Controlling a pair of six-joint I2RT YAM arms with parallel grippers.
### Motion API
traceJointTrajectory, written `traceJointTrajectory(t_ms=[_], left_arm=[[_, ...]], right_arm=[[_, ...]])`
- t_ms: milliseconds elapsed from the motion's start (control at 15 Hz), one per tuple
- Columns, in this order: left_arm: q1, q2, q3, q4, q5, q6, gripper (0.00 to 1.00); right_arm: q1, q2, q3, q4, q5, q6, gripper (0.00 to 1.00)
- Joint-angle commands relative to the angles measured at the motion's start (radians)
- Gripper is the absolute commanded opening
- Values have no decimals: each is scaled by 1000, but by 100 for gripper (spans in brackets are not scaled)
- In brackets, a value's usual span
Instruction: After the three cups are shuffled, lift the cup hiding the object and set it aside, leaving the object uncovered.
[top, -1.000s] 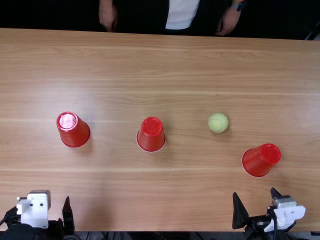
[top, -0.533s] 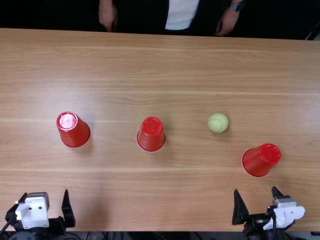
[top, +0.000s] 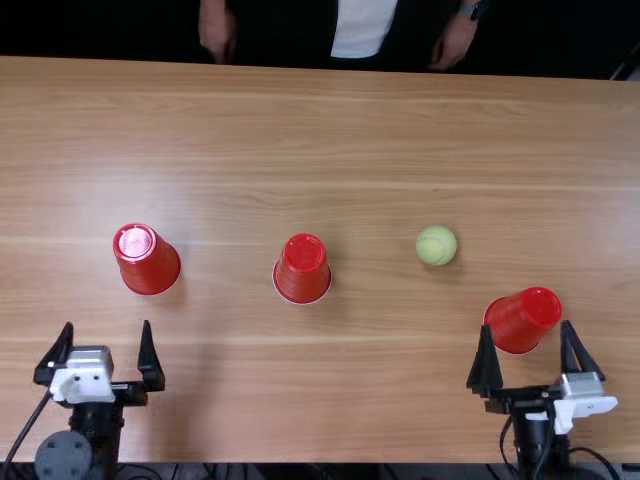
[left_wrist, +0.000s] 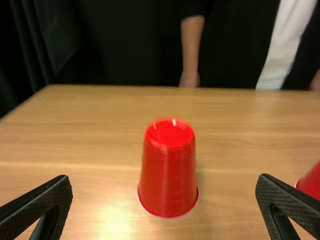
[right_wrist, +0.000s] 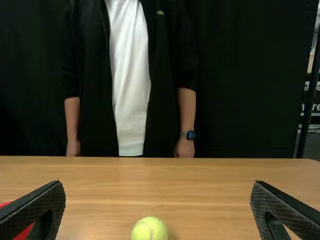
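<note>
A: So, what have the claws got?
B: Nothing. The left claw (top: 106, 335) and the right claw (top: 527, 338) both gape wide at the counter's (top: 320, 130) near edge.
A: And the ball?
B: The yellow-green ball (top: 436, 245) lies uncovered between the middle cup (top: 302, 268) and the right cup (top: 522, 320), touching neither.

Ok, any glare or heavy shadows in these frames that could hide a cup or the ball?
Top view: even light, a pale sheen on the left cup's upturned base; the ball stands out plainly. Left wrist view: a glare patch on the table near that cup's rim, not over it. Right wrist view: dark backdrop, ball evenly lit.
</note>
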Motion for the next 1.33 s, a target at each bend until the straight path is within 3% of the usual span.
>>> traceJointTrajectory(t_ms=[0,333,1267], left_arm=[[4,-10,-47,36,29,6,100],[4,-10,-112,110,29,6,100],[6,-10,-112,110,27,-1,100]], right_arm=[[-9,-12,-53,45,10,8,100],[-4,-12,-198,101,12,4,100],[-4,-12,-200,101,14,1,100]])
